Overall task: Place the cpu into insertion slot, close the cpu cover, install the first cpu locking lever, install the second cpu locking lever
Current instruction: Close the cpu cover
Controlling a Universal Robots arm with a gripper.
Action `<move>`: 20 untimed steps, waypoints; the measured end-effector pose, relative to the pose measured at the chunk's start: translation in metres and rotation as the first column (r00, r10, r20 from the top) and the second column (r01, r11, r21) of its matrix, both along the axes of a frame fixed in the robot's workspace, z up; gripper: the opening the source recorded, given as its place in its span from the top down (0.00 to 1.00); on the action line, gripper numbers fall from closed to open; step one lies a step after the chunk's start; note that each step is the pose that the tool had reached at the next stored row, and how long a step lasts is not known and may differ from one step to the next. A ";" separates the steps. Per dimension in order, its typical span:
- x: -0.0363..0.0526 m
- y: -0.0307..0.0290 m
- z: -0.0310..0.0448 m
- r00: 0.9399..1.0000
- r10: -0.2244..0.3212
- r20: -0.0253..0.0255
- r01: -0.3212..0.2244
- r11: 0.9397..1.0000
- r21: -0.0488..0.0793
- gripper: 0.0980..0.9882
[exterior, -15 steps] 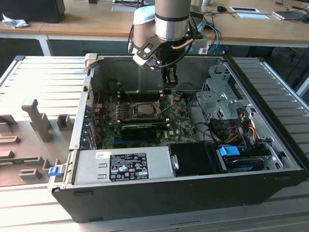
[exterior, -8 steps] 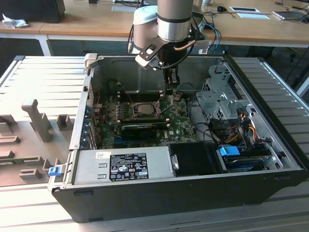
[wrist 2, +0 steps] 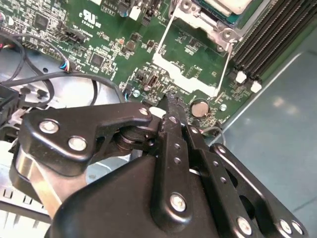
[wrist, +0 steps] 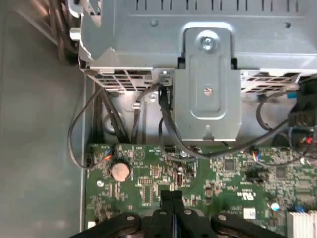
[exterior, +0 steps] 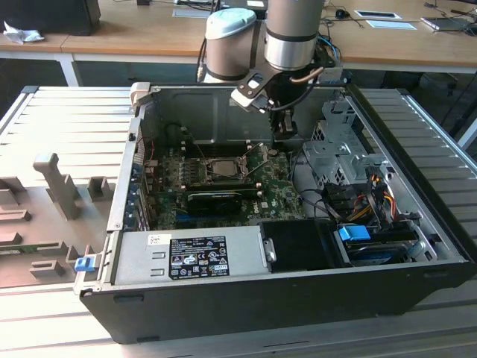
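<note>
The cpu [exterior: 222,168] lies in the insertion slot [exterior: 223,158] on the green board; in the second wrist view its pale metal top [wrist 2: 224,4] sits at the picture's edge. The cpu cover [wrist 2: 190,82], a thin metal frame with a square window, is swung open away from the slot. A thin wire lever [wrist 2: 228,59] runs along the cover's side. My gripper [exterior: 284,134] hangs over the board to the exterior view's right of the slot, near the case's back wall. Its black fingers [wrist 2: 171,106] are shut together with nothing between them, as the fingertips [wrist: 171,196] also show.
A coin battery [wrist: 120,171] lies on the board close to the fingertips. A metal drive cage [exterior: 335,149] with cables stands to the exterior view's right. A long black card [exterior: 216,198] and the power supply [exterior: 186,257] sit nearer the front. Black memory slots [wrist 2: 267,39] flank the socket.
</note>
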State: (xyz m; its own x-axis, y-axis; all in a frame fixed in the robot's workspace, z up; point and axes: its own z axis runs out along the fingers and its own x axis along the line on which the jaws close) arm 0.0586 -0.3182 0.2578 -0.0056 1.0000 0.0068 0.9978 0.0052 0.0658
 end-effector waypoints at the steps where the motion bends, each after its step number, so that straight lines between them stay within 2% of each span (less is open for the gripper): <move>1: 0.0006 0.0000 -0.0054 1.000 0.000 0.000 0.000 1.000 0.000 0.99; 5: -0.0032 0.0000 -0.0104 1.000 0.000 -0.006 0.000 1.000 0.000 0.99; 10: -0.0064 0.0000 -0.0103 1.000 0.000 -0.006 0.000 1.000 0.000 0.99; 14: -0.0087 0.0000 -0.0061 1.000 0.000 -0.008 0.000 1.000 0.000 0.99; 17: -0.0214 0.0000 -0.0056 1.000 0.000 -0.008 0.000 1.000 0.000 0.99; 20: -0.0286 0.0000 -0.0057 1.000 0.000 -0.008 0.000 1.000 0.000 0.99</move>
State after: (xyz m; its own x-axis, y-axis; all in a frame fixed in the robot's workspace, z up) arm 0.0300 -0.3182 0.2521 -0.0061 1.0000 0.0070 0.9983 0.0056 0.0576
